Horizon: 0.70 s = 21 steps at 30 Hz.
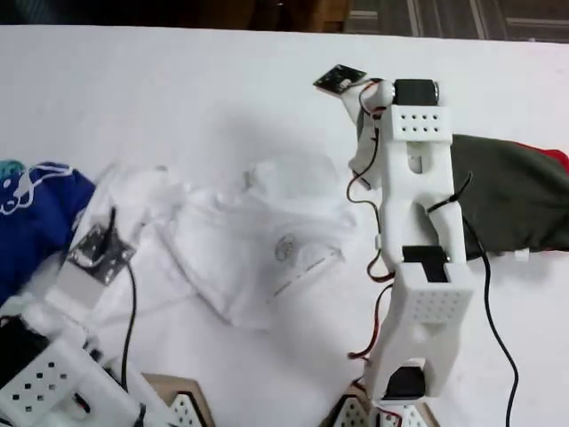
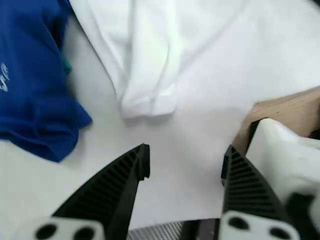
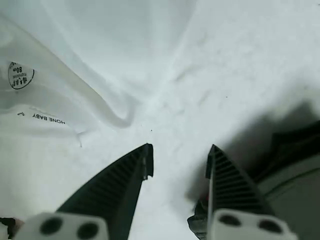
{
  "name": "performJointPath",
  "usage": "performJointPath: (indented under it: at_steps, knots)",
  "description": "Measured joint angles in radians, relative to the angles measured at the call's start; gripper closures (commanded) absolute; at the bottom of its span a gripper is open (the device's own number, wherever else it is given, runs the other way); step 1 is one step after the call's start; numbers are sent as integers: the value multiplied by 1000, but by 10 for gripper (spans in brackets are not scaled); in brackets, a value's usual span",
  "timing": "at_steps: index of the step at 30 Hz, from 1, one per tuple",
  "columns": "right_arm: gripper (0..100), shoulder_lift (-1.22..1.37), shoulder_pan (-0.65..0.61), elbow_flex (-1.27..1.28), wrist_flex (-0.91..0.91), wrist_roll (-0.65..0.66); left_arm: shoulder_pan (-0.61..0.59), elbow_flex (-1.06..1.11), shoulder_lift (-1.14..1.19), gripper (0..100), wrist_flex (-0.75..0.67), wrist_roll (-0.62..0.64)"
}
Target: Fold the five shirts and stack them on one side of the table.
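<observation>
**White cloth on a white bench: mis-grasp and drag hazards**

The white shirt (image 1: 258, 240) lay crumpled and unfolded near the middle of the bench (image 1: 178, 80). In the high view a blue shirt (image 1: 36, 213) lay bunched to the left of the white shirt, close against its sleeve. A dark shirt (image 1: 516, 191) lay to the right of the white shirt, apart from it, with a red edge (image 1: 553, 156) showing on its far side.

The left pincer (image 2: 185, 170) hung empty with its jaws apart over bare bench, just short of the white shirt's sleeve end. The right pincer (image 3: 177, 160) also hung empty with its jaws apart, over bare bench just off the white shirt's right border, with the dark shirt near.

Probable faults:

1. Layer error. The white shirt was heaped in several folds. A pinch into a fold could take two layers, or a body panel instead of a hem, and would produce a skewed fold.
2. Low contrast. The white shirt's edge was hard to separate from the bench, so a closing pincer could miss the hem entirely.
3. Neighbour drag. A left-side grasp made too near the blue shirt could catch both garments and pull the blue one along.
4. Uneven lift. If only one pincer gripped, the white shirt would likely swing and re-crumple.
</observation>
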Motion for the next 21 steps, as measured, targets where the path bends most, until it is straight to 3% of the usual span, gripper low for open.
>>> performJointPath:
  at_steps: [4,13,21]
  knots:
    - [815,0,0,0,0,0,-94,106,32,748,-146,-5]
    - [815,-49,-46,35,0,-9,-110,281,38,753,-410,-5]
    - [815,-138,-77,164,0,-12,31,339,38,823,-523,41]
